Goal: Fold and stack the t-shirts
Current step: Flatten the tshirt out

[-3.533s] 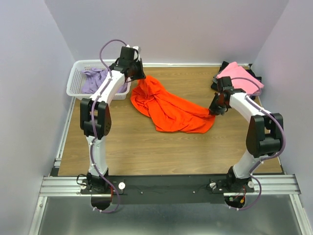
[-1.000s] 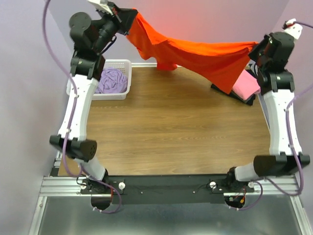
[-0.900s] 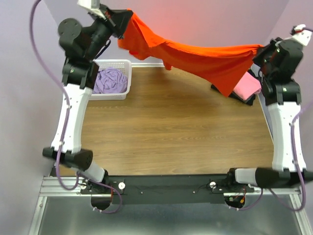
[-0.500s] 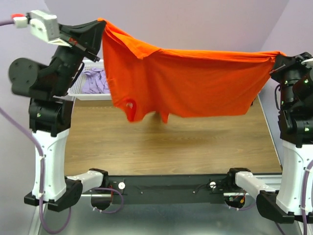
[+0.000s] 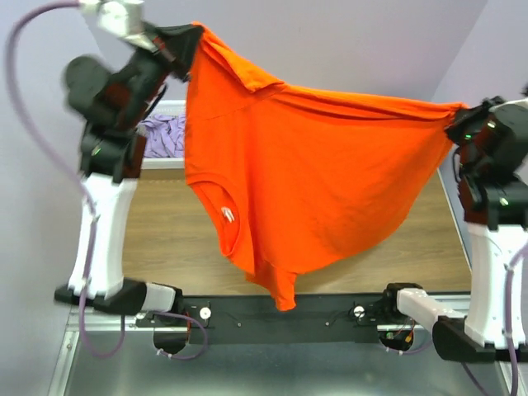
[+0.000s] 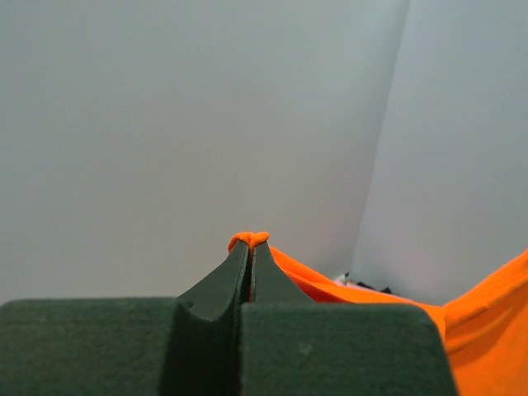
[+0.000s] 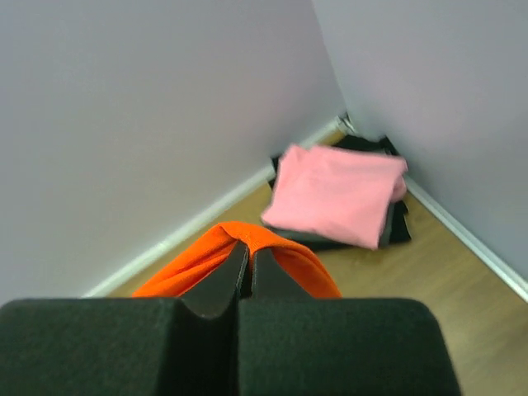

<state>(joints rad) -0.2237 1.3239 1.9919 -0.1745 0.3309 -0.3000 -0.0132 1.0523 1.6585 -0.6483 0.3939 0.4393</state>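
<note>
Cloth like this is light and limp: the orange shirt [image 5: 305, 181] hangs spread above the worktop [image 5: 157, 239], my left end effector [image 6: 250, 245] and right end effector [image 7: 245, 247] each clamped on a top edge. Holds well apart at corners should flatten it.

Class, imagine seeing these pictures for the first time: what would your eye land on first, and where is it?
A bright orange cloth t-shirt hangs spread in mid-air across the middle, pinched at either end by the left gripper, high on the left, and the right gripper on the right. A folded pink cloth t-shirt lies on dark folded garments in the far right corner.
</note>
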